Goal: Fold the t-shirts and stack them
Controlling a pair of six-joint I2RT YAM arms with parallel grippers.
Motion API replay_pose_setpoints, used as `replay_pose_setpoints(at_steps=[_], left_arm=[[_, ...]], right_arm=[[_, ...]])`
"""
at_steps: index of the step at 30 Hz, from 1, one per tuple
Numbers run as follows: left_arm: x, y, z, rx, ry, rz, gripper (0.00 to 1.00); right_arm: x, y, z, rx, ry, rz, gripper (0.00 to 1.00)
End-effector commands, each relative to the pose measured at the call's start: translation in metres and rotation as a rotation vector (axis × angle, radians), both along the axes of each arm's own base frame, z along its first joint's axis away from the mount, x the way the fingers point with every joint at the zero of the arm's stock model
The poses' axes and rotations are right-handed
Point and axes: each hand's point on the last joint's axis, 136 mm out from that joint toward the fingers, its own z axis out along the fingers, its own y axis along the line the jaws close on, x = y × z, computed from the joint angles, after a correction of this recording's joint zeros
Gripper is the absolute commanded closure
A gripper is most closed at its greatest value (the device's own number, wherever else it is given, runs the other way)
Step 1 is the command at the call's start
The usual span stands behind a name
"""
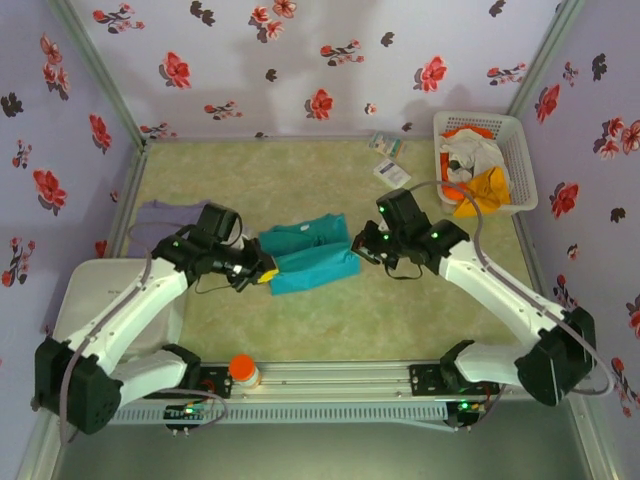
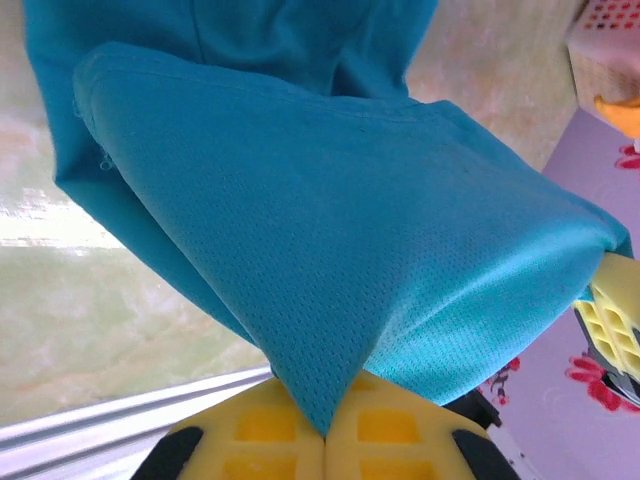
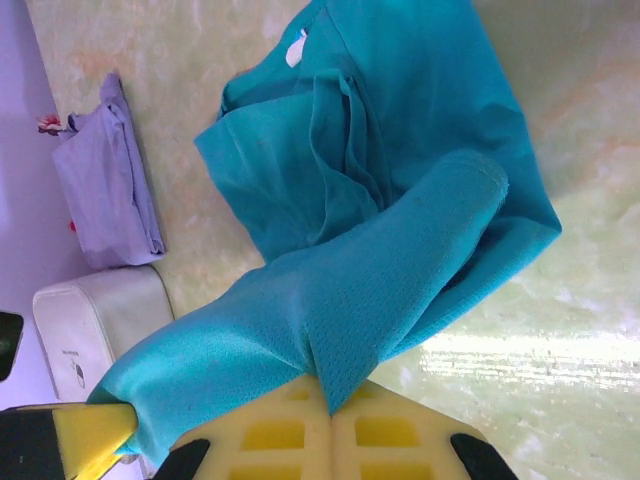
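Observation:
The teal t-shirt (image 1: 308, 253) hangs partly folded between both grippers at the table's middle. My left gripper (image 1: 262, 274) is shut on its left corner, the teal mesh cloth (image 2: 330, 270) pinched between the yellow pads (image 2: 270, 435). My right gripper (image 1: 358, 244) is shut on the opposite edge of the teal t-shirt (image 3: 370, 230), cloth wedged between its yellow pads (image 3: 385, 440). A pale purple t-shirt (image 1: 165, 215) lies folded at the left of the table, the same purple t-shirt (image 3: 105, 180) lying flat in the right wrist view. Orange and white garments (image 1: 475, 170) fill the basket.
A white lattice basket (image 1: 520, 150) stands at the back right. Small white packets (image 1: 390, 160) lie near the back wall. An orange-capped bottle (image 1: 243, 371) sits by the rail at the front. A white box (image 1: 85, 300) lies under the left arm.

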Motion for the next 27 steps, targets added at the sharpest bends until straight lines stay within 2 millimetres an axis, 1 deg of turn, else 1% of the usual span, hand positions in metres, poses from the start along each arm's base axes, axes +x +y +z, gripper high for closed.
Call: replay_pose_setpoints(at_steps=[1,5,8,11,13,16,19,25,27], left_arm=[[0.016,0.005,0.012,-0.004,-0.045,-0.022,1.0],[0.033,0.009,0.009,0.006,-0.045,-0.019,1.0],[0.043,0.008,0.005,0.0,-0.037,-0.024,1.0],[0.046,0.006,-0.004,-0.007,-0.015,-0.028,1.0],[0.045,0.004,-0.004,-0.015,-0.013,-0.032,1.0],[0.043,0.005,0.001,-0.026,-0.024,-0.023,1.0],[0.036,0.007,0.001,-0.035,-0.018,-0.012,1.0],[0.014,0.004,-0.004,-0.086,0.01,0.012,1.0],[0.008,0.003,-0.002,-0.106,0.008,0.021,1.0]], right_arm=[[0.019,0.008,0.014,0.035,-0.044,0.041,1.0],[0.034,0.014,0.011,0.037,-0.038,0.054,1.0],[0.043,0.018,0.006,0.042,-0.029,0.057,1.0],[0.047,0.019,0.001,0.039,-0.016,0.058,1.0],[0.047,0.019,0.001,0.042,-0.018,0.055,1.0],[0.043,0.019,0.004,0.056,-0.014,0.059,1.0],[0.037,0.017,0.005,0.06,-0.008,0.054,1.0],[0.016,0.007,0.003,0.059,0.01,0.037,1.0],[0.009,0.005,0.007,0.07,0.006,0.029,1.0]])
